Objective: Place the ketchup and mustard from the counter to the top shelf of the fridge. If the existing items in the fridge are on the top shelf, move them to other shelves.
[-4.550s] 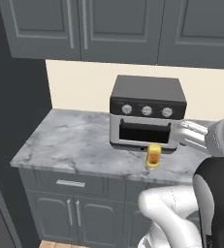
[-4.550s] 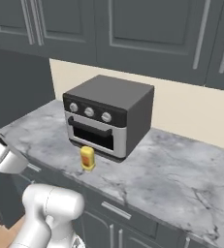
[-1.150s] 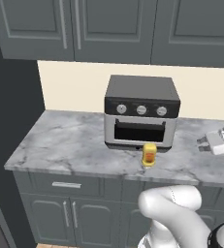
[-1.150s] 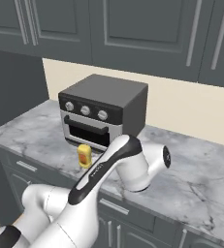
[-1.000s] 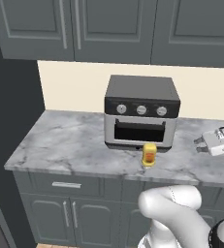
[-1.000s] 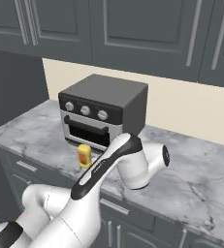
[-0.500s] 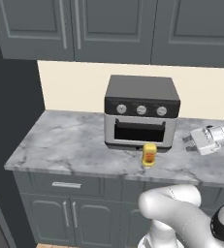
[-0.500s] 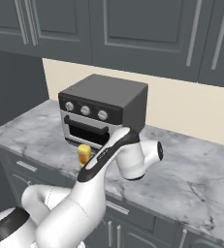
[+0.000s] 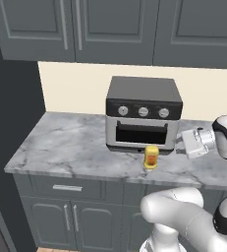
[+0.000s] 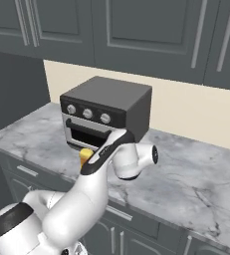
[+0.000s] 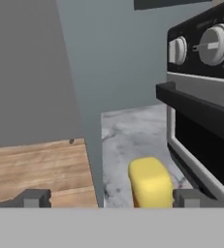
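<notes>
No lettering, brand, number or sign can be read anywhere — the mustard (image 9: 151,157) carries an orange-toned label, but it is too small and blurred to show any words. The toaster oven (image 9: 143,113) has three round knobs across its front panel, at about 12 o'clock from the bottle in the left base view, and in the hand view two of them show pointer marks with no legible figures or scale around them. The counter (image 9: 70,150) and the cabinet doors (image 9: 110,27) above are plain — no markings on them.
</notes>
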